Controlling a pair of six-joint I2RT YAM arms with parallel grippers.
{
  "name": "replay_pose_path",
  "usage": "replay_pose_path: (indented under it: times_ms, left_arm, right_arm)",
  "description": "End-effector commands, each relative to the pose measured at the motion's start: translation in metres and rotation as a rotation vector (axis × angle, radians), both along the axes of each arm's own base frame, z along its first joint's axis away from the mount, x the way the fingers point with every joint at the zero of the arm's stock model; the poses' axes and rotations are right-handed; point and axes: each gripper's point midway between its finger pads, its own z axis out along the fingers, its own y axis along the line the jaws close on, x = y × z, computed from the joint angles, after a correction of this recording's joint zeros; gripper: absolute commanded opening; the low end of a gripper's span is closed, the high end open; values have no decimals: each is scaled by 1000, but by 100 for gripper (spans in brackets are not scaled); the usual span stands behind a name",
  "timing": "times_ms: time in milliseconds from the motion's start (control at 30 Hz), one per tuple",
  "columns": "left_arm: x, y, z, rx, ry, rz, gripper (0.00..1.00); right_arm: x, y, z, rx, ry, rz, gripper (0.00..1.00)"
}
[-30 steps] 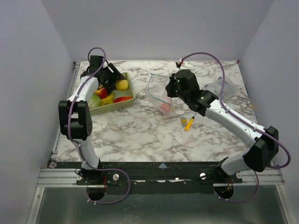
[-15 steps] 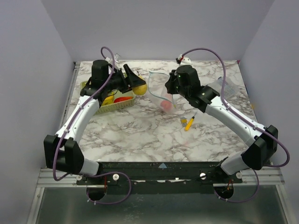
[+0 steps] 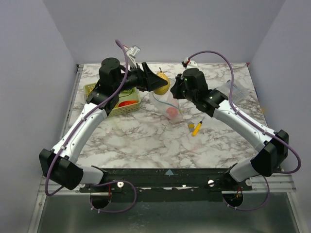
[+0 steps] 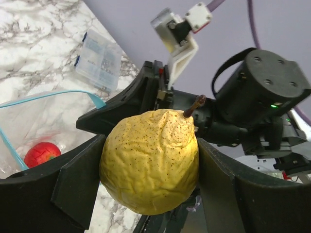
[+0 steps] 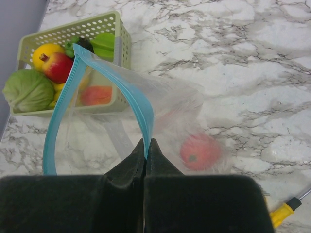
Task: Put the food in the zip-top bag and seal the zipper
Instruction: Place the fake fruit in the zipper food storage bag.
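My left gripper [image 3: 156, 83] is shut on a yellow toy pear [image 3: 162, 83], held in the air beside the bag's mouth; the pear fills the left wrist view [image 4: 150, 160]. My right gripper [image 3: 176, 92] is shut on the light-blue zipper [image 5: 138, 109] of the clear zip-top bag [image 3: 167, 104] and holds the mouth open and lifted. A red tomato [image 5: 199, 151] lies inside the bag, also seen from above [image 3: 171, 112] and in the left wrist view [image 4: 41, 154]. More food sits in the green basket [image 5: 119, 34]: a cabbage [image 5: 28, 91], a red pomegranate [image 5: 59, 67].
The green basket [image 3: 130, 103] stands at the back left. A screwdriver with a yellow and black handle [image 3: 196, 127] lies right of the bag. A small clear plastic box [image 4: 97, 58] lies at the back right. Grey walls enclose the table.
My left gripper has lifted the yellow pear out of the basket and carried it right, up to the bag's mouth. My right gripper has stayed clamped on the zipper.
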Motion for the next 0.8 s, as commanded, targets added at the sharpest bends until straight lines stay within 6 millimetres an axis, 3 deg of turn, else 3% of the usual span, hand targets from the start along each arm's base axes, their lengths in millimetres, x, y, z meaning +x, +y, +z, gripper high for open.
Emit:
replay_pose_path:
  times_ms: [0,200,367,567,767]
  left_arm:
    - [20,-6,-14,51,32,52,44]
    - [37,-9,-38,122,108,89,63]
    - [40,-7,-44,149,100,115,87]
    - [41,-4,-42,181,83,124,97]
    - [43,4,-38,201,65,153,97]
  right_arm:
    - [-4,4,10,35,3,22,0]
    - [-5,2,9,36,0,19,0]
    - [-5,-1,9,29,-4,12,0]
    - [-4,0,7,22,-3,14,0]
    - [-3,0,8,14,-7,16,0]
